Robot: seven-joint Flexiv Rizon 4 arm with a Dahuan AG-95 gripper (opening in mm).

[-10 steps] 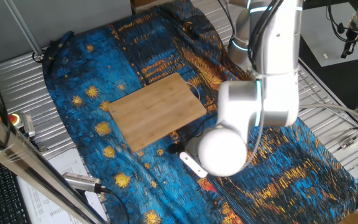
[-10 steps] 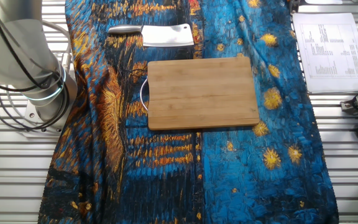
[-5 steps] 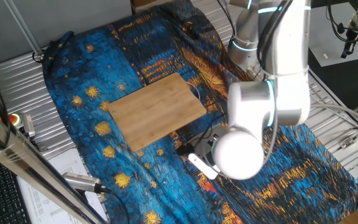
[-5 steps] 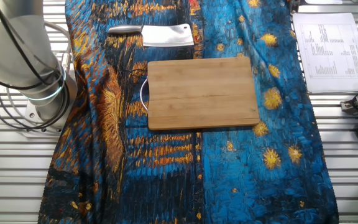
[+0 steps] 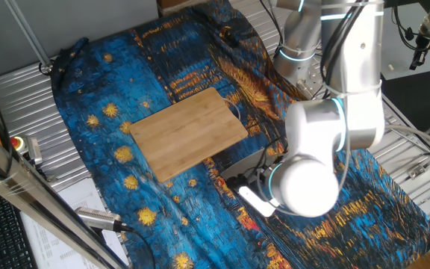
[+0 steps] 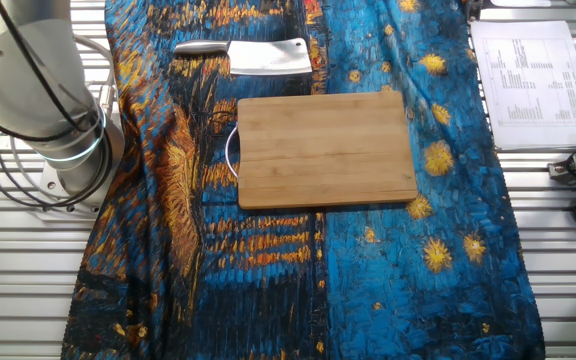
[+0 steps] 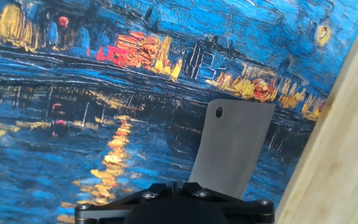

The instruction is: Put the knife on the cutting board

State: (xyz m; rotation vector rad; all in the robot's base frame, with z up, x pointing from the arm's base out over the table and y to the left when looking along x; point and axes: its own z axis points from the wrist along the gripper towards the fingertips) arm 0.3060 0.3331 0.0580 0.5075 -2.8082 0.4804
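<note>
Since the earlier frames the white arm's bulky wrist (image 5: 307, 178) has swung further from the flat, fine-grained tan bamboo cutting board (image 6: 326, 149). The small all-metal cleaver (image 6: 256, 56) lies on the painted blue cloth (image 6: 438, 250) just beside the board, long axis parallel to its edge, handle towards the arm's base. The gripper is closed.
</note>
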